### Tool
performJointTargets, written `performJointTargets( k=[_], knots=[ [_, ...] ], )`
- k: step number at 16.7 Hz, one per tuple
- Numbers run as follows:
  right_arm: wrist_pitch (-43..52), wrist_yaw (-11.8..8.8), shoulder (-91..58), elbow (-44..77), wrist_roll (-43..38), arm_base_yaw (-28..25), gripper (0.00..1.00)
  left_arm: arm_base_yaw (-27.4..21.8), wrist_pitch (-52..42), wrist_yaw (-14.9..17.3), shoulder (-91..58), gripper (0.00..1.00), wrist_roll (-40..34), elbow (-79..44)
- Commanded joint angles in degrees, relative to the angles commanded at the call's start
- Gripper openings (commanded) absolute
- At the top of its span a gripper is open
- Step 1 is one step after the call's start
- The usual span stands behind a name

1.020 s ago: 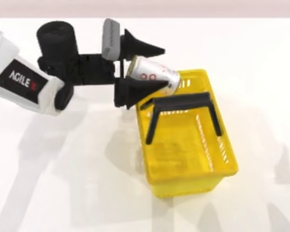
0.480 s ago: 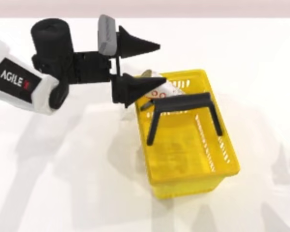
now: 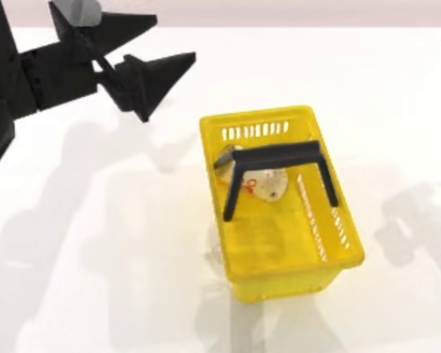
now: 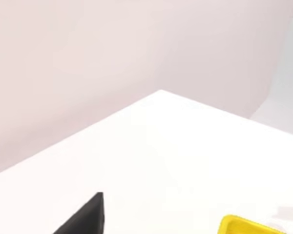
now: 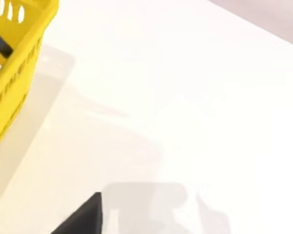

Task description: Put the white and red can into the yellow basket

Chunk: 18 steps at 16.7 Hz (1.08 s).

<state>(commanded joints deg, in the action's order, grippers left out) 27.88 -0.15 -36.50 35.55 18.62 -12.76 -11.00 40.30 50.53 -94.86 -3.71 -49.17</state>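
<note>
Since a second ago, your left gripper (image 3: 158,48) has let go of the white and red can (image 3: 267,184) and pulled away to the table's far left corner, well apart from the yellow basket (image 3: 279,273). You can see its jaws standing open with nothing between them. Your can now lies on its side inside the basket, toward the far end, partly hidden under the black handle (image 3: 275,157) that arches across. You see only a yellow corner of the basket in the left wrist view and one slotted wall in the right wrist view. Your right gripper shows just a dark fingertip (image 5: 83,217) over the white table (image 3: 95,257), so you cannot tell how its jaws stand.
</note>
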Motion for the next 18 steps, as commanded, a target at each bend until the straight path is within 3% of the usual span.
performJointTargets(
  k=[11, 15, 18],
  knots=[
    [44.0, -0.2, -67.4, 63.8, 29.0, -19.5, 1.00, 9.1, -28.1, -35.7, 69.5, 1.00, 0.9, 32.9],
    [54.3, 0.1, -82.7, 79.6, 36.3, -24.4, 1.00, 11.1, -35.7, -45.1, 86.7, 1.00, 2.6, 43.0],
    [58.3, 0.3, -88.1, 85.7, 39.3, -26.3, 1.00, 12.0, -39.4, -49.5, 93.4, 1.00, 3.5, 47.9]
  ],
)
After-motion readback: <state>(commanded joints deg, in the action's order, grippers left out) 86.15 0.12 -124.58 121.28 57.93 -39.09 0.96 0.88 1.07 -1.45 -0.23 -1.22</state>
